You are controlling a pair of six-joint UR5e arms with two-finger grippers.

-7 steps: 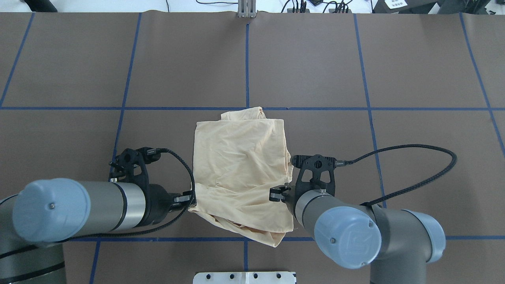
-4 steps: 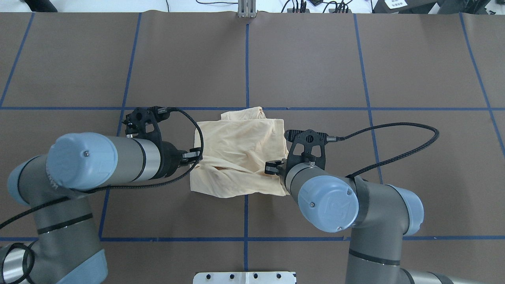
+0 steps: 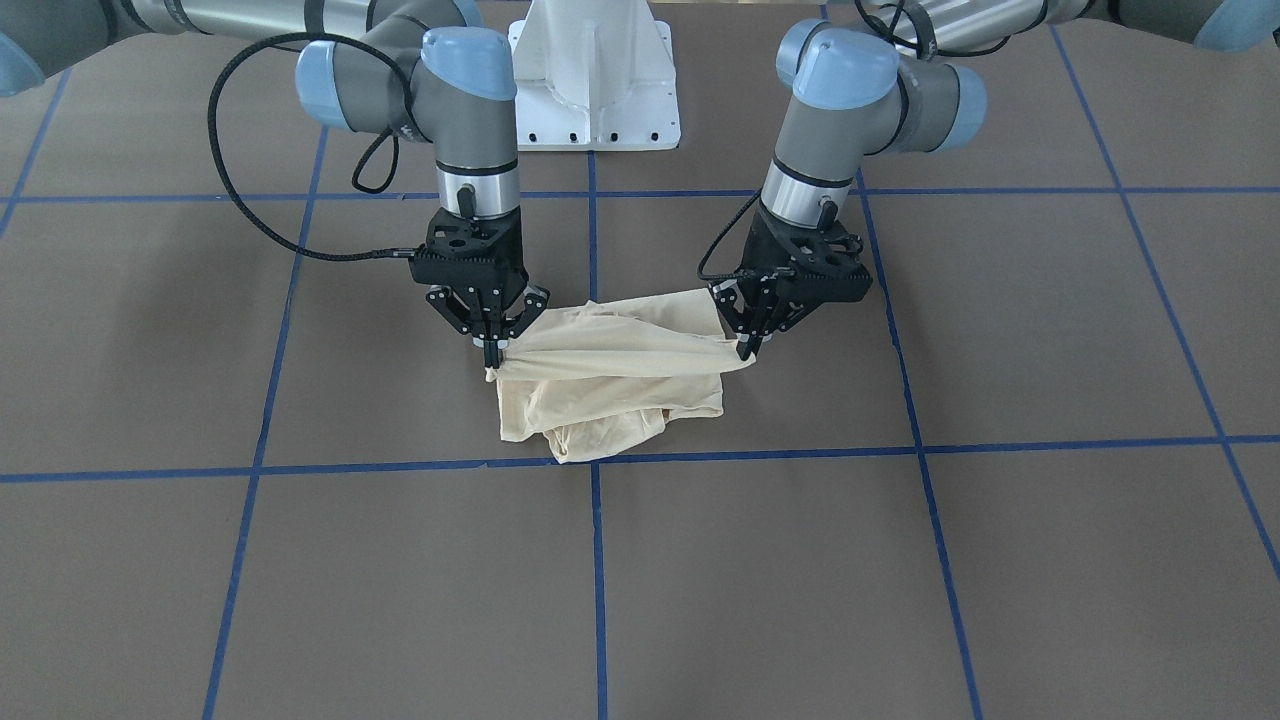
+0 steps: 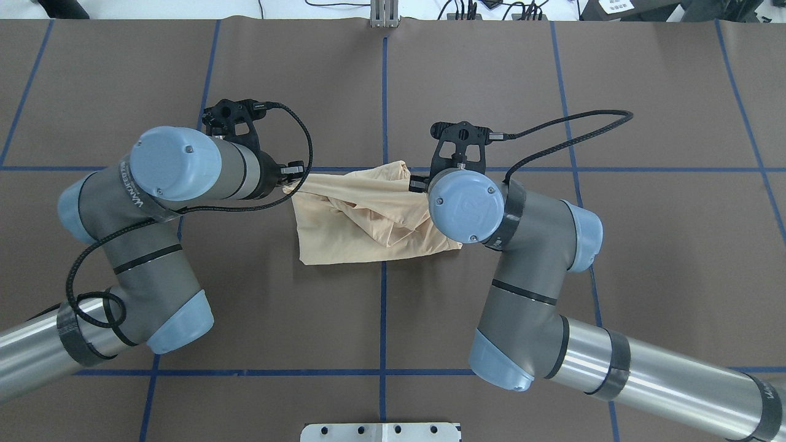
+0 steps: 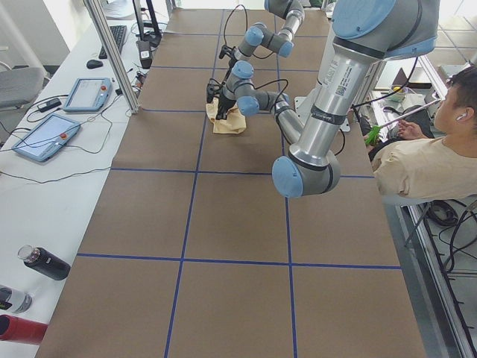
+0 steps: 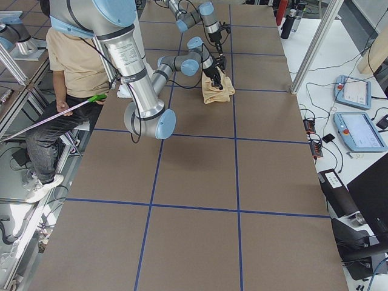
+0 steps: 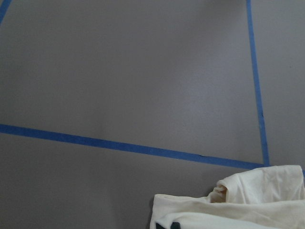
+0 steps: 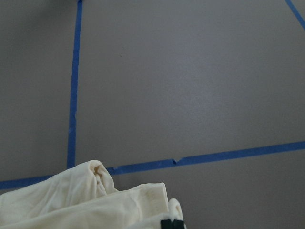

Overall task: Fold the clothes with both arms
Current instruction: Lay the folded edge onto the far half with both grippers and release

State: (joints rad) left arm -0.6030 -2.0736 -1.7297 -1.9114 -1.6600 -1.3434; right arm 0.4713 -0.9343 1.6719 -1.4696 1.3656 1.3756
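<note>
Cream shirt [image 4: 362, 215] now sits as a shorter, bunched band over the centre line of blue tape [image 4: 384, 92], approx mid-table [image 4: 552, 276], well apart from every edge. 1.0 s ago it lay longer, w/ both grippers at its robot-side hem; since then the left arm [image 4: 178, 166] and right arm [image 4: 470, 209] have carried that hem up and over toward the table's far edge. The left gripper [image 3: 748, 343] has its jaws pressed together on one hem corner; the right gripper [image 3: 492, 352] pinches the other likewise; the cloth is drawn taut betw. them and raised above the lower layers, per the front view.

Meaning, as I judge it: the half-fold is nearly laid but not finished; the held edge is not yet set down or let go; the lower layers look rumpled, so the result may need smoothing.

Count: 1 shirt; 2 arms; 2 grippers; 1 seated person [image 5: 428, 160] by the table's robot-side edge, seen in the side views.
</note>
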